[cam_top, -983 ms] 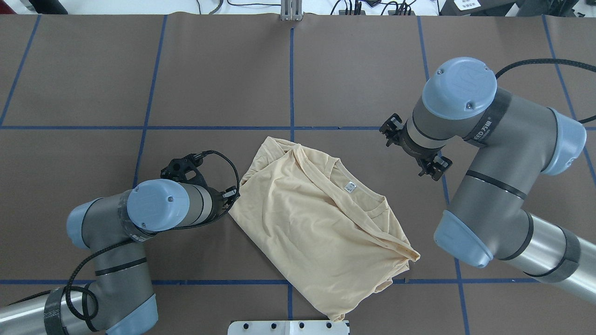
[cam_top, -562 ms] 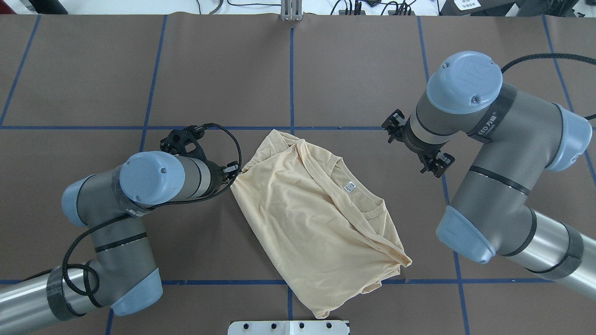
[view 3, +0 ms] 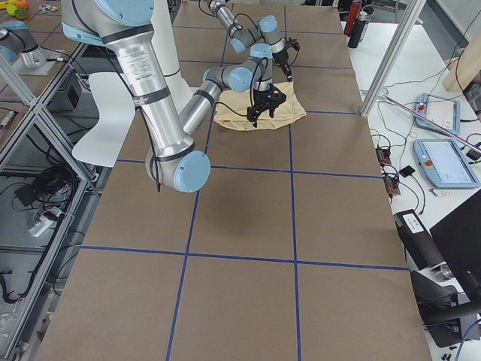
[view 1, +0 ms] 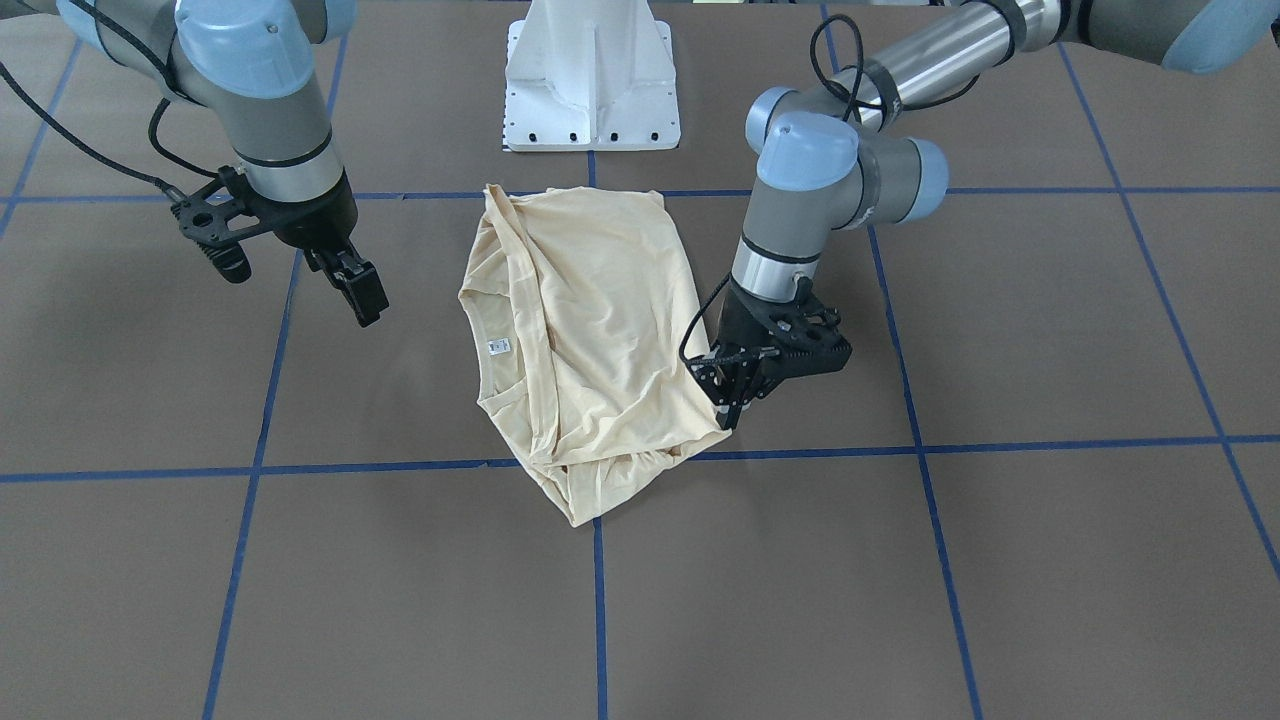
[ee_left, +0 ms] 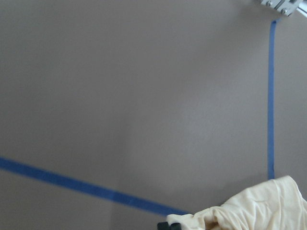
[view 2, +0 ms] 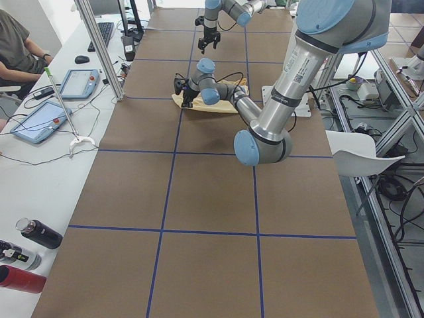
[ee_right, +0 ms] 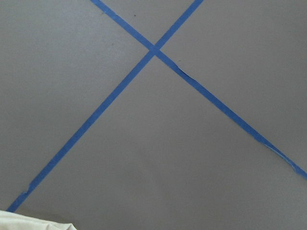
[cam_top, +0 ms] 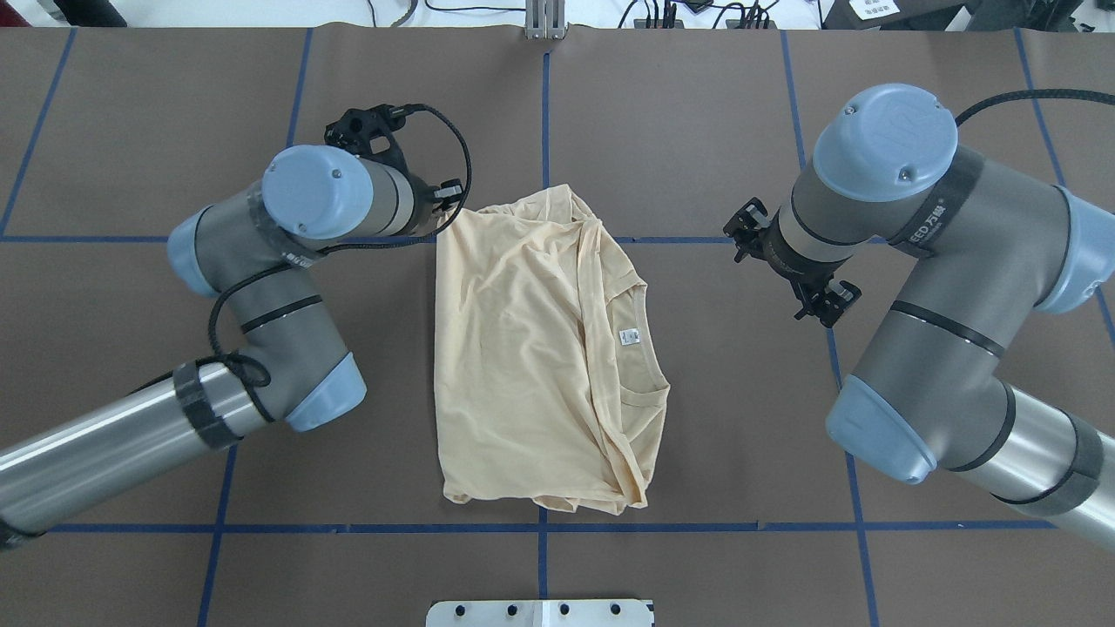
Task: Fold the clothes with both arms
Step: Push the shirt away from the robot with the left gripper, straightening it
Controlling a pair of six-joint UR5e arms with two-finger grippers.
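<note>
The pale cream-yellow shirt lies folded on the brown table, its small white neck label facing up; no print shows. It also shows in the front-facing view. My left gripper is a little above the table and shut on the shirt's far left corner. The left wrist view shows that bunched cloth at a dark fingertip. In the overhead view the left wrist hides this gripper. My right gripper hangs open and empty above the table, to the right of the shirt and apart from it.
The white pedestal base stands at the robot's edge of the table. Blue tape lines grid the brown surface. Beside the table are a bench with tablets, bottles and a seated person.
My left arm has swung away from the robot with the shirt corner in its grip. The shirt has turned from diagonal to square with the grid. The right arm has shifted slightly.
</note>
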